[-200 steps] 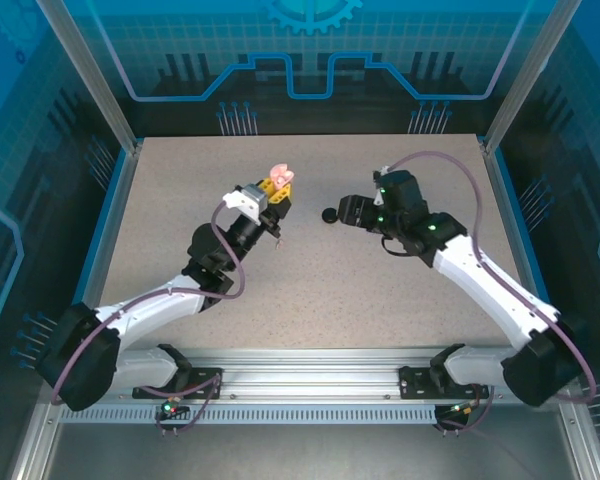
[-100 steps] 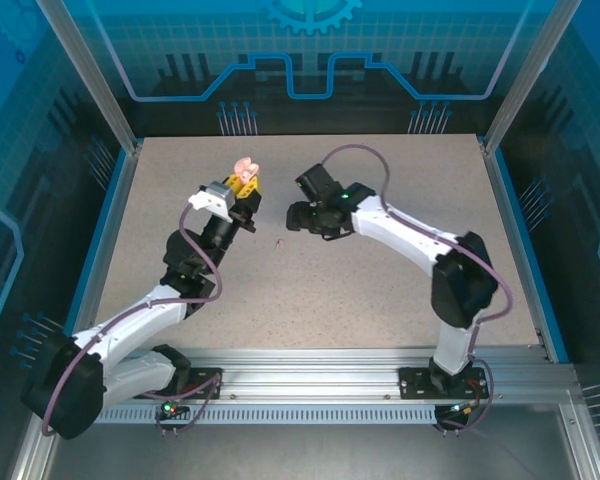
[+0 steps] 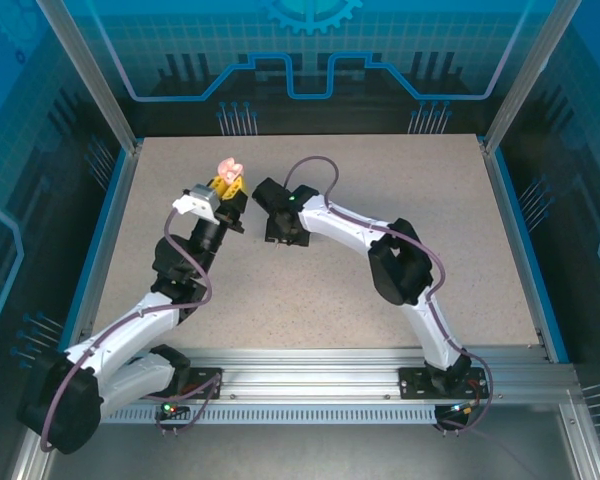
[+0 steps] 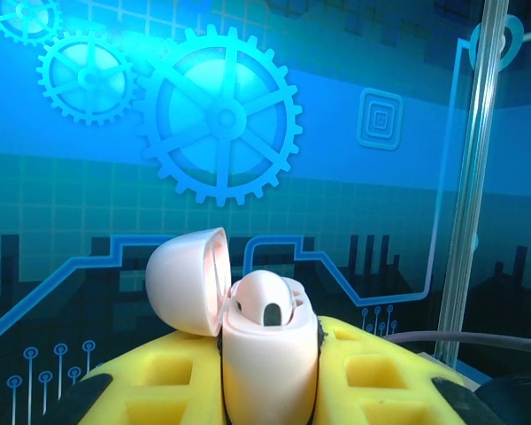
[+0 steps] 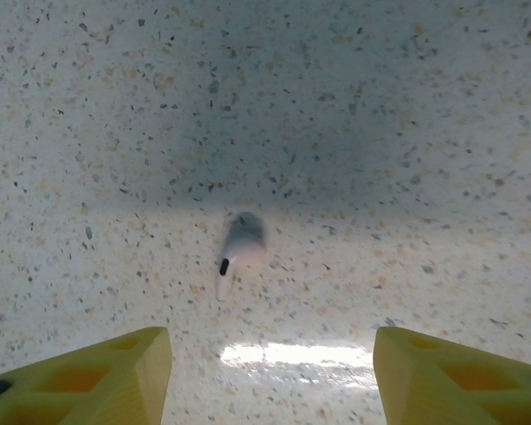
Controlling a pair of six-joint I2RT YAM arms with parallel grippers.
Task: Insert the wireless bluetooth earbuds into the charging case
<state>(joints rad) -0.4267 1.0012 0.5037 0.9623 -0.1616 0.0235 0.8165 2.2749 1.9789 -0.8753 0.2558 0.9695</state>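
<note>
- Table [image 3: 400, 200]: a speckled beige top inside a blue-walled enclosure. Both arms reach over its far half.
- Left arm [image 3: 140, 320]: white and black, and runs from the near-left corner up toward the far centre-left.
- Right arm [image 3: 380, 240]: bends from its base at the near right and reaches across to the centre, ending just beside the left arm's wrist.
- Left gripper [image 4: 270, 381]: its yellow fingers are clamped on either side of the charging case, which it holds upright above the table.
- Right gripper [image 5: 270, 345]: points down at the table, its yellow fingers wide apart with nothing between them.
- Charging case [image 4: 270, 354]: pale pink and rounded. Its lid [image 4: 188, 282] is swung open to the left.
- Seated earbud [image 4: 267, 305]: pale pink. It sits in the case with its rounded head above the rim.
- Loose earbud [image 5: 239, 251]: pale pink and stemmed. It lies on the table ahead of the right gripper's open fingers, touching neither.
</note>
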